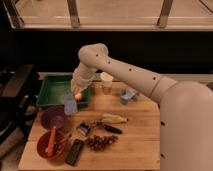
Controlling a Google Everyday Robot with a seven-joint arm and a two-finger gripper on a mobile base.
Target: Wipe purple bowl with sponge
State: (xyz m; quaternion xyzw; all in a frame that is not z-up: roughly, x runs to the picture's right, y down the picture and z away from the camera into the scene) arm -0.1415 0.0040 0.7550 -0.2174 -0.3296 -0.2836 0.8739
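Over the table's [140, 132] left side, my gripper [75, 96] pinching the sponge [70, 105] upright, sponge at the purple bowl's [52, 118] far right rim, green tray [50, 89] just behind, red bowl [42, 147] with utensils [51, 141] in front, banana [114, 118] to the right.
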